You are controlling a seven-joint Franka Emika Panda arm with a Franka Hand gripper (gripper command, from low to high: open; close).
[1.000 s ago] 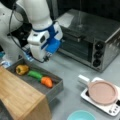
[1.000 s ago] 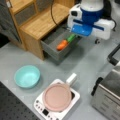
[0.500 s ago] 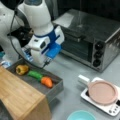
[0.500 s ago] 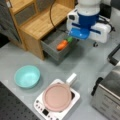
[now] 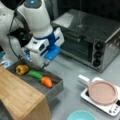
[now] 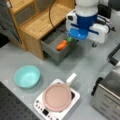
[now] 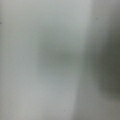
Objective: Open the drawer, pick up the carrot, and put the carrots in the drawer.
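1. The wide, shallow drawer with dark grey metal walls (image 5: 56, 86) is already pulled out from the light-wood-topped cabinet (image 5: 17, 96), lower left in a front view and upper middle in a front view (image 6: 53, 51).
2. The small orange finger-shaped toy carrot (image 5: 46, 81) is lying inside the drawer, at the end nearest the drawer front. It shows in both front views (image 6: 62, 45).
3. Right beside it in the same drawer sit its own green leafy top (image 5: 35, 74) and, further towards the frame's left, a yellow chunky toy (image 5: 22, 69).
4. The white and blue end effector (image 5: 45, 65) hangs just above the drawer's far wall, near the green top. It's released, and nothing orange shows in it.
5. The wrist view is just a pale grey blur, no help.
6. My take on doing this bit well: keep the arm clear of the drawer walls and don't nudge the toys, since they're packed close together.
7. Around it on the grey bench (image 6: 82, 62): a silver toaster oven (image 5: 92, 37) upper right, a pink round pan on a white cooker (image 6: 57, 97), and a teal bowl (image 6: 27, 76). All are well apart from the drawer, so nothing's really in the way.
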